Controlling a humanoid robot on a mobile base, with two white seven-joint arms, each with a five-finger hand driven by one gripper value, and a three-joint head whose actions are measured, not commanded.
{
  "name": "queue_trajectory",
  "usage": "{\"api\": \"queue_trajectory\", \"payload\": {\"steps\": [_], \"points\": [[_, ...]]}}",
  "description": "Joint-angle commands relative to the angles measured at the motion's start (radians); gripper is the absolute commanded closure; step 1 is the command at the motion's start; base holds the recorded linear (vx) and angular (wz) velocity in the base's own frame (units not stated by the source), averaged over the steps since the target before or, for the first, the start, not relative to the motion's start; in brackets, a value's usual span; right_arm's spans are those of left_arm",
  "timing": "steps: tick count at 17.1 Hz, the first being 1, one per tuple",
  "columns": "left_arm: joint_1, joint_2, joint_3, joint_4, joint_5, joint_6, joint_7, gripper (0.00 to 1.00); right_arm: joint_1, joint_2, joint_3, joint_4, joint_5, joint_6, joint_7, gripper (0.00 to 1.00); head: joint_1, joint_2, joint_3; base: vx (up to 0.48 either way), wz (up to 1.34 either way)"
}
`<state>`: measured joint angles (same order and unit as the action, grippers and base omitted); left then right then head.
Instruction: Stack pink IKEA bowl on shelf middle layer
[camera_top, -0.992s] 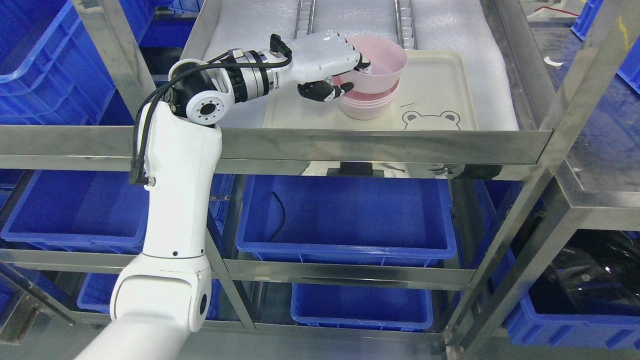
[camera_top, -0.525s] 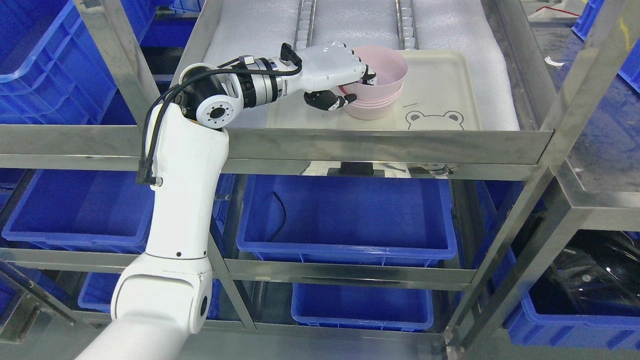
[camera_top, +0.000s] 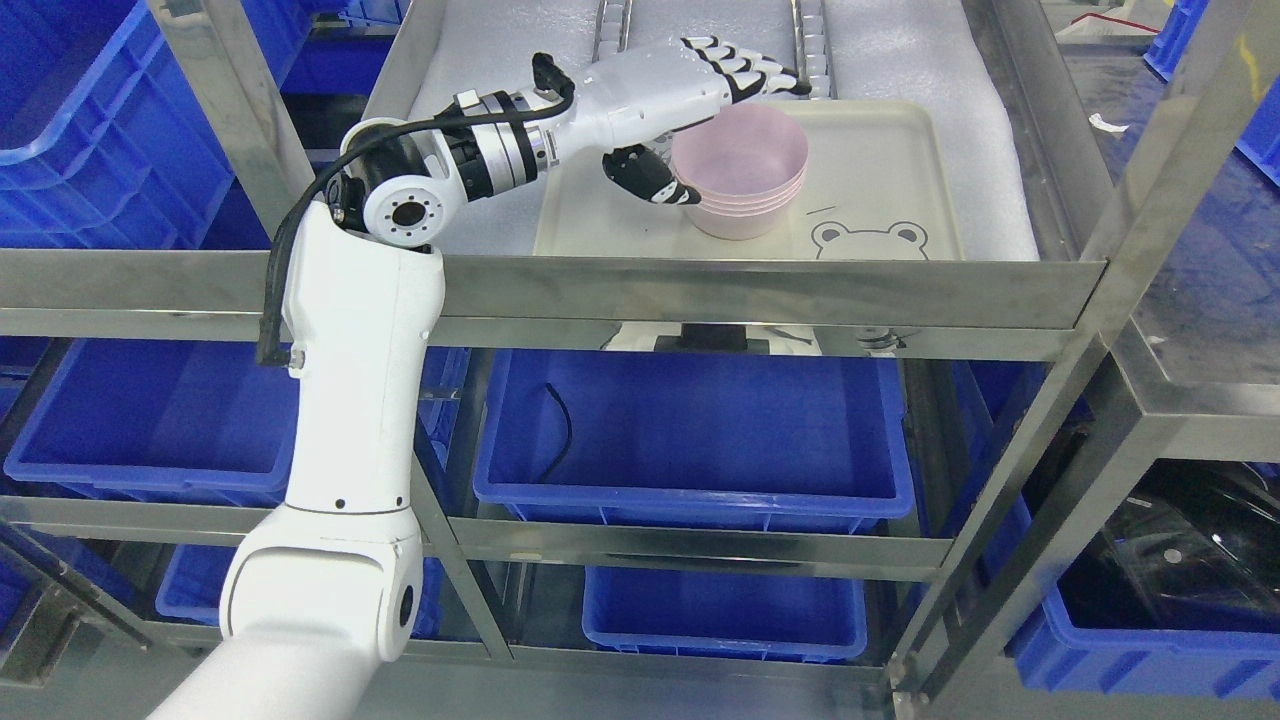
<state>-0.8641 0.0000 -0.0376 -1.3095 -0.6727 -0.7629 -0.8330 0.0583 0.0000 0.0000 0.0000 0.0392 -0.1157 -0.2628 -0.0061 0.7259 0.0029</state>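
- The left hand (camera_top: 690, 85) was up over the shelf with its four fingers (camera_top: 745, 65) stretched out flat above the pink bowl's far-left rim, gripping nothing; the thumb (camera_top: 645, 178) hung low beside the bowl's left wall, just beside it or brushing it, too close to call.
- The pink bowl (camera_top: 740, 165) sat nested on top of a short stack of matching bowls (camera_top: 740, 215), and the stack stood on the cream tray (camera_top: 890, 170) with the bear face, on the foam-lined shelf (camera_top: 980, 190) level.
- Rims looked even and level, so the stacking seemed done; what remained was getting the hand clear.
- The risk lay with that thumb: moved to the right at this height, it could push or tip the top bowl, or slide the whole stack across the smooth tray.
- The outstretched fingers could also clip the far rim if the wrist dropped.
- A lift straight up first looked the safer exit.
- No right arm showed.
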Motion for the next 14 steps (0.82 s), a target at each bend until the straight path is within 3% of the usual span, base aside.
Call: {"api": "queue_trajectory", "payload": {"steps": [1,5,10,14], "points": [[0.013,0.017,0.039,-0.051,0.361,0.004,0.079,0.05,0.000,-0.017,0.005,-0.017,0.001,0.001,0.001,0.00,0.0000,0.000,0.000,0.000,0.00],[0.193,0.017,-0.155,-0.177,0.596,0.008,0.144,0.05,0.000,-0.017,0.005,-0.017,0.001,0.001,0.001,0.00,0.0000,0.000,0.000,0.000,0.00],[0.434,0.017,-0.355,-0.277,0.605,-0.022,0.138,0.05,0.000,-0.017,0.005,-0.017,-0.001,0.001,0.001,0.00,0.0000,0.000,0.000,0.000,0.00],[0.480,0.017,-0.400,-0.295,0.605,-0.022,0.132,0.05,0.000,-0.017,0.003,-0.017,0.001,0.001,0.001,0.00,0.0000,0.000,0.000,0.000,0.00]]}}
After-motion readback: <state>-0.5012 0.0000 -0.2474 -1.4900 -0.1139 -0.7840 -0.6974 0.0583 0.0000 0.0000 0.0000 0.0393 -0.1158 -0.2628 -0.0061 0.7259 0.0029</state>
